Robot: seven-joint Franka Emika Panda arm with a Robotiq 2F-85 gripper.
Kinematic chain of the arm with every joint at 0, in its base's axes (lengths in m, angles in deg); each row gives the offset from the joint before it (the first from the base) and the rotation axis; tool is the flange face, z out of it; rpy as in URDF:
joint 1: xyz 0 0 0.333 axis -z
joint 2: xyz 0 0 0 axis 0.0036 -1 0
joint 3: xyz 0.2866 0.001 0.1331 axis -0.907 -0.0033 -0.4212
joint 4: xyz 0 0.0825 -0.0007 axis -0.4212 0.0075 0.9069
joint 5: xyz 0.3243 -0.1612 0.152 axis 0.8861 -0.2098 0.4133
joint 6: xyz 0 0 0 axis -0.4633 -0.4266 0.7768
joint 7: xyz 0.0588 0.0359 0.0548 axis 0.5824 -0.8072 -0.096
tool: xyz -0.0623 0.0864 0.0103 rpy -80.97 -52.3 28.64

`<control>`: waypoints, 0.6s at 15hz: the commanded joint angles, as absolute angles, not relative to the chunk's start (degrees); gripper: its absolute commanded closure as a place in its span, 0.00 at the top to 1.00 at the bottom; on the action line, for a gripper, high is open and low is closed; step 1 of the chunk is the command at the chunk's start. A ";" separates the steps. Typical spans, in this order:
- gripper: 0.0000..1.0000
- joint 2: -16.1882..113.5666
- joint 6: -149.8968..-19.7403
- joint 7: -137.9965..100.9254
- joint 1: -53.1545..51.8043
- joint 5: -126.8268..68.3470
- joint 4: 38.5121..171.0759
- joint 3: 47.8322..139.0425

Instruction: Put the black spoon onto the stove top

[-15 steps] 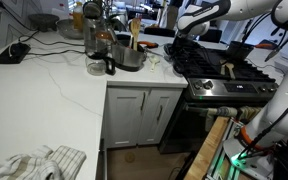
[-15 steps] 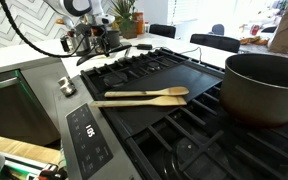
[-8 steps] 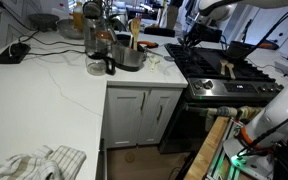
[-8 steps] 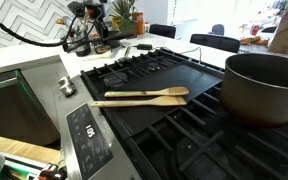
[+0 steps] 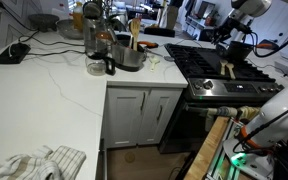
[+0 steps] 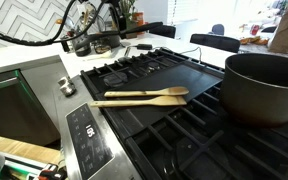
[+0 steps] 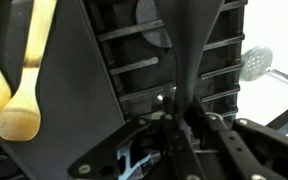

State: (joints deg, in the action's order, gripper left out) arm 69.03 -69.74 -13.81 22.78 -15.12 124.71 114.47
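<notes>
The stove top [image 5: 206, 62] is a black gas cooktop with dark grates; it also fills an exterior view [image 6: 174, 80] and the wrist view [image 7: 134, 60]. My gripper [image 5: 227, 38] hangs over the stove's far side. In the wrist view the gripper [image 7: 174, 125] is shut on the black spoon [image 7: 194, 50], whose dark blade widens away from the jaws above the grates. The gripper is at the top edge of the exterior view from the stove's side.
Wooden spoons [image 6: 139, 97] lie on the stove's flat griddle plate, also seen in the wrist view [image 7: 24, 70]. A large dark pot [image 6: 264, 85] stands on a burner. A metal pot with utensils [image 5: 129, 52], glass jars and a cloth [image 5: 34, 163] are on the white counter [image 5: 54, 90].
The arm has swung from the counter side across to above the stove top, carrying the black spoon with it.
</notes>
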 commanded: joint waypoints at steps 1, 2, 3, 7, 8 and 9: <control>0.05 65.55 -71.51 -9.76 25.02 -11.21 123.31 116.94; 0.05 64.73 -72.84 -9.44 25.55 -10.60 123.26 117.38; 0.05 67.15 -70.95 -11.34 24.90 -13.00 124.31 116.34; 0.19 66.72 -71.24 -11.14 25.10 -12.89 124.29 116.08; 0.19 66.73 -71.24 -11.14 25.06 -12.89 124.28 116.01; 0.19 66.73 -71.24 -11.14 25.04 -12.89 124.27 116.00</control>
